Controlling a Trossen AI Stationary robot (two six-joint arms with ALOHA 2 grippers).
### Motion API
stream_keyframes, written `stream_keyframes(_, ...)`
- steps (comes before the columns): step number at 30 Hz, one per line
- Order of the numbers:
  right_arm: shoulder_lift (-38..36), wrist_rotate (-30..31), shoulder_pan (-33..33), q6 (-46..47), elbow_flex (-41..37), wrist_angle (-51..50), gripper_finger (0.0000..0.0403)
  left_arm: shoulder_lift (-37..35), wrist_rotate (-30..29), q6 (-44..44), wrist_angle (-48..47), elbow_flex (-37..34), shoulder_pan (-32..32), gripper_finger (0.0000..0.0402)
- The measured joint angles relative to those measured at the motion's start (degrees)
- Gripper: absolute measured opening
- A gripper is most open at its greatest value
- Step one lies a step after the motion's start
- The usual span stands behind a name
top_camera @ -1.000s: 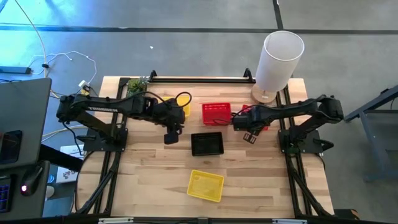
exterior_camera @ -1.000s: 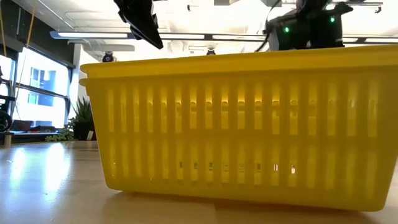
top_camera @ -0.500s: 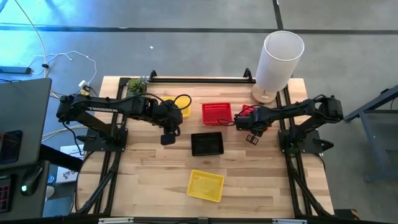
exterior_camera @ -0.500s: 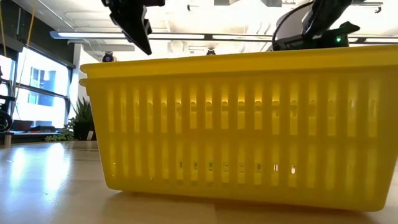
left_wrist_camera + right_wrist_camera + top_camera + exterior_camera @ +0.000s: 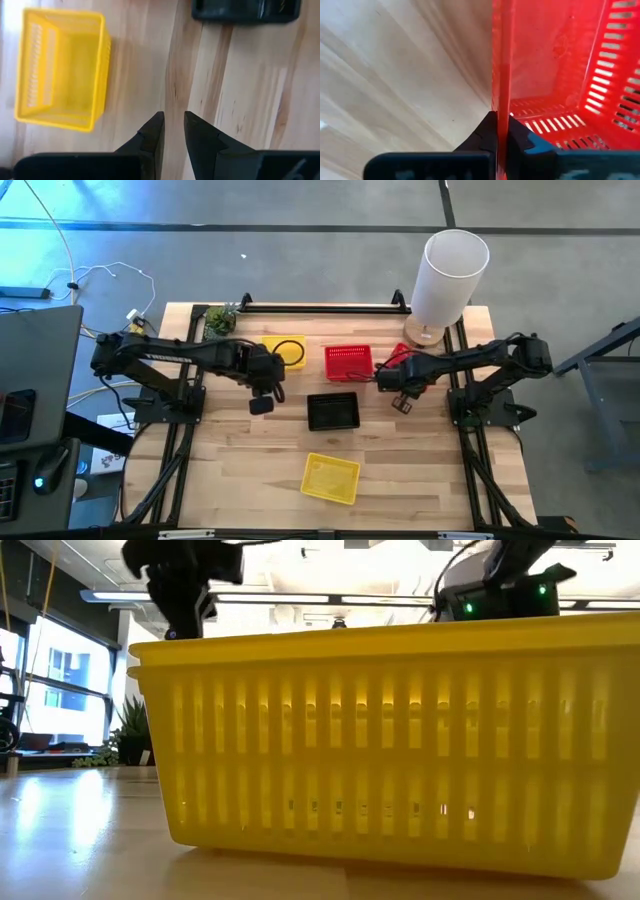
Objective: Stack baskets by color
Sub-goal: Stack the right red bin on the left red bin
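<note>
Since the earlier frame, the right gripper [image 5: 502,131] has been pinched onto the thin rim of a red basket [image 5: 560,75], right of centre in the high view. Light, stiff plastic; the rim suits gripping. The left gripper [image 5: 173,131] is narrowly parted, empty.

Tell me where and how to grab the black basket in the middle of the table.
Take the black basket by one long rim wall, coming straight down from above. It sits upright and open-topped on the table, so a thin wall offers itself to a pinch, one finger inside and one outside. The left hand hovers beside it with a narrow gap, probably the handier one.
</note>
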Motion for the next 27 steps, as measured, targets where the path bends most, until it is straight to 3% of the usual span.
stream_keyframes(6,0.0,5.4,2.3,5.1,7.3,-7.3,0.0000,0.0,0.0,-3.2,-0.1,-3.7,0.0,0.0060)
stream_keyframes(15,0.0,12.4,3.5,-0.7,17.0,-7.6,0.0000,0.0,0.0,-3.7,-0.1,-5.2,0.0,0.0060)
stream_keyframes(21,0.0,13.8,3.3,-14.5,19.5,0.6,0.0000,0.0,0.0,-4.5,-0.1,-5.2,0.0,0.0060)
stream_keyframes(27,0.0,10.4,3.3,-30.3,19.5,11.2,0.0000,0.0,0.0,-4.5,-0.1,-5.2,0.0,0.0060)
